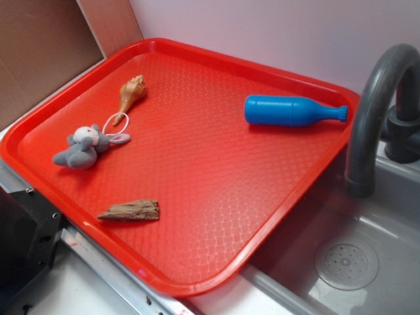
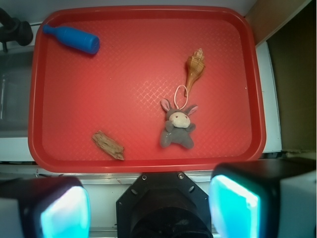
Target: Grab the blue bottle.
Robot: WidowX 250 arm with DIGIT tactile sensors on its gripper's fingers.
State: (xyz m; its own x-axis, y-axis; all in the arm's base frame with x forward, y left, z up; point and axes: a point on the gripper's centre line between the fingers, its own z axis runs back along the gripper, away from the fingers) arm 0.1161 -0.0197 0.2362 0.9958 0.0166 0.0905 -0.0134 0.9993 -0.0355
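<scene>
The blue bottle [image 1: 294, 110] lies on its side at the far right of the red tray [image 1: 85, 223], cap toward the faucet. In the wrist view the blue bottle [image 2: 72, 38] lies at the tray's top left corner. My gripper [image 2: 148, 208] is open and empty, high above the tray's near edge, with the cyan pads [image 2: 233, 206] wide apart. The gripper does not show in the exterior view.
On the tray lie a grey plush bunny [image 2: 177, 126], a brown seashell [image 2: 194, 67] and a piece of wood [image 2: 108, 145]. A grey faucet [image 1: 377, 105] and a sink basin [image 1: 348, 262] stand right of the tray. The robot base [image 2: 166, 208] is below the gripper.
</scene>
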